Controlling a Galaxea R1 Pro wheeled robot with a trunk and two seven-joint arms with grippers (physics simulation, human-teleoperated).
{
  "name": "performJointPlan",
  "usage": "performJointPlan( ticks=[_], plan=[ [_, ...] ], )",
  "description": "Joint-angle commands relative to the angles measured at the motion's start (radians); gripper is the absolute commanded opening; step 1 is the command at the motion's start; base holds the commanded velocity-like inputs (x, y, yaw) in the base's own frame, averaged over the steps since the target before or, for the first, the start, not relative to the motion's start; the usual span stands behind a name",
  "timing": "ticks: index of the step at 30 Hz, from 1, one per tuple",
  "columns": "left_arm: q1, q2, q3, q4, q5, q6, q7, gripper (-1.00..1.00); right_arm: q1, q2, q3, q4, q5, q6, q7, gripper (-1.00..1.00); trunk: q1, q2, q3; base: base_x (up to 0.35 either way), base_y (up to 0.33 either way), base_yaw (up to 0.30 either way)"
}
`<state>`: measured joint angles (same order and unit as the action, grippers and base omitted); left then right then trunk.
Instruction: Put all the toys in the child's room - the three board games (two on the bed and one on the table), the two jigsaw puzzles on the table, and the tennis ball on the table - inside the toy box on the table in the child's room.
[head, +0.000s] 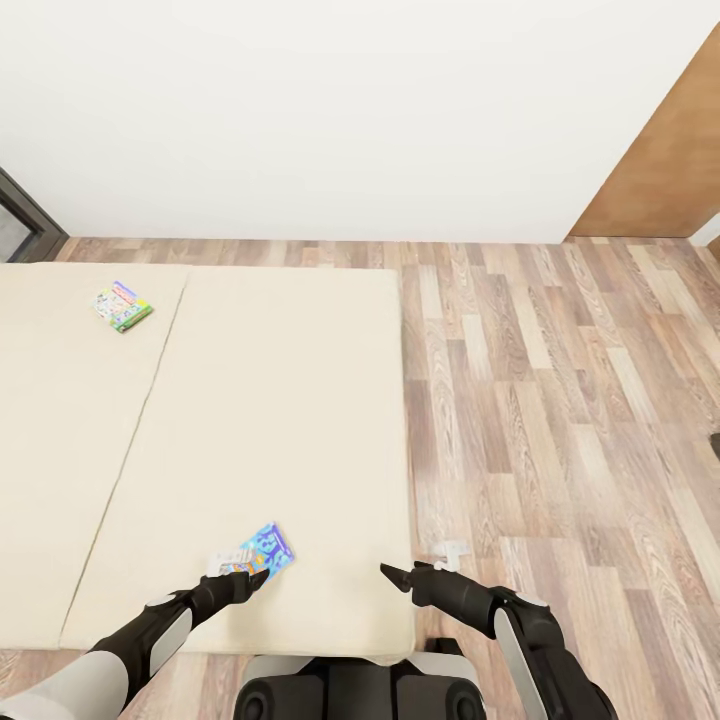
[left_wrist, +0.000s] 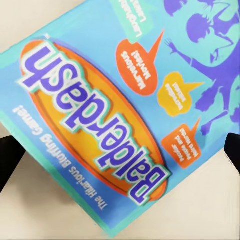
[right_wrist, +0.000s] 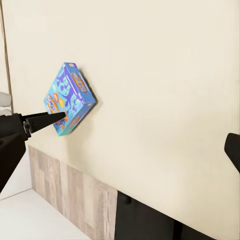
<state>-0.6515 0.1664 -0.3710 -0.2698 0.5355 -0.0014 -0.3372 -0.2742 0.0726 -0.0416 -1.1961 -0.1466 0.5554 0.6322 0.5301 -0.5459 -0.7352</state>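
**Left claw over the blue game at the bed's near edge**

Robot faces the bed (head: 250, 400), beige mattress, wood-plank floor to its right, white wall behind. 2 board games lie on it. The blue board game (head: 262, 550) sits flat near the edge closest to the robot, turned at an angle. The green-bordered board game (head: 122, 306) lies far off, toward the wall end on the robot's left, well apart from the first.

Left claw (left_wrist: 120, 150) hangs directly over the blue box. In the left wrist view the lid print is sharp and close, and the dark fingertips (left_wrist: 10, 160) stand at either side of the lid, spread wide, nothing between them but the box face. Open, then, and not yet gripping. I cannot tell whether the tips touch the mattress.

Right claw (head: 398, 573) rests over the mattress corner near the bed's edge, apart from the box. Right wrist view shows its 2 fingers set wide apart, so open and empty.

Step in hand, as I judge it: picking up the blue box. It is fairly thick and flat on soft bedding, so a top-down pinch has sides to bite. Better to line the jaws across the box's short width, square to its tilted edges, press slightly into the mattress, then close. A skewed grip risks the box pivoting out.
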Motion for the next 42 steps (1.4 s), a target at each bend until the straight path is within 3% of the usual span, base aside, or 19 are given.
performJointPlan(
  ticks=[1,13,42],
  plan=[
    [0.0,0.001,-0.006,0.0,0.008,0.0,-0.002,1.0,0.0,0.001,-0.003,0.0,-0.005,0.008,0.002,1.0,0.0,-0.001,-0.001,0.0,-0.023,0.0],
    [0.0,0.001,-0.005,0.0,0.008,0.0,-0.002,1.0,0.0,0.001,-0.003,0.0,-0.007,0.008,0.003,1.0,0.0,-0.001,-0.001,0.0,-0.015,0.0],
    [0.0,0.001,-0.005,-0.001,0.008,0.0,-0.002,1.0,0.0,0.001,-0.003,0.001,-0.006,0.008,0.001,1.0,0.0,-0.001,-0.001,0.0,-0.114,0.0]
  ],
)
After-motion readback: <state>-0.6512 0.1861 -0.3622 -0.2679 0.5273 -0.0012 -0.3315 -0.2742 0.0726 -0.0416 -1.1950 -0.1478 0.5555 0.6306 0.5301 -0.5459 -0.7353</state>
